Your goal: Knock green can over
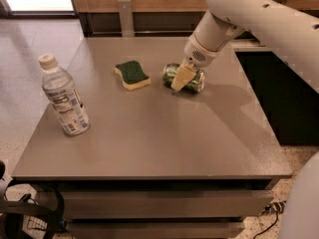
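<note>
The green can lies on its side on the grey table, right of the middle at the back, its silver end pointing right. My gripper hangs from the white arm reaching in from the upper right. Its pale tip is right in front of the can's middle and covers part of it. Whether it touches the can I cannot tell.
A yellow sponge with a green top lies just left of the can. A water bottle with a white cap stands near the table's left edge. A dark counter borders the table on the right.
</note>
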Available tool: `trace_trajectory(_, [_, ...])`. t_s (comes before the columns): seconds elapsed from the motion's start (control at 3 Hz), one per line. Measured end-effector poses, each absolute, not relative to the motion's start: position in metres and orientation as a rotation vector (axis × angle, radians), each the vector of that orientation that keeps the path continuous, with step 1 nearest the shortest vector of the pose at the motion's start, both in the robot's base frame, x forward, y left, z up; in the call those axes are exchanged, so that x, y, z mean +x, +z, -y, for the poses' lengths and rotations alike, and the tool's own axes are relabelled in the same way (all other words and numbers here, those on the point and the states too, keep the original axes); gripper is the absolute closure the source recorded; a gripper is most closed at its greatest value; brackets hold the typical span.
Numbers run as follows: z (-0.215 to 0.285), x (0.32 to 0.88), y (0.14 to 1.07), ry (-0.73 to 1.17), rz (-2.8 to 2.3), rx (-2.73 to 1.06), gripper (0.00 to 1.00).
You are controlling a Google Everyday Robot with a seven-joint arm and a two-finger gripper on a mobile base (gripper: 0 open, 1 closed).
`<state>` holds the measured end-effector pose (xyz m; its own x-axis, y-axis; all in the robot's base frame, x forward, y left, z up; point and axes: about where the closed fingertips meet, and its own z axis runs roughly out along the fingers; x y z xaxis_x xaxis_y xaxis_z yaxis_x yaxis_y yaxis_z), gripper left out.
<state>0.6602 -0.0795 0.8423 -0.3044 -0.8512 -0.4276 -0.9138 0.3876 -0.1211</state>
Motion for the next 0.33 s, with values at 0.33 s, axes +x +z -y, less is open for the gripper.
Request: trace_trajectory(0.33, [0.0787,0.6601,0.8411,0.202,-2.229,-1.522,0.00])
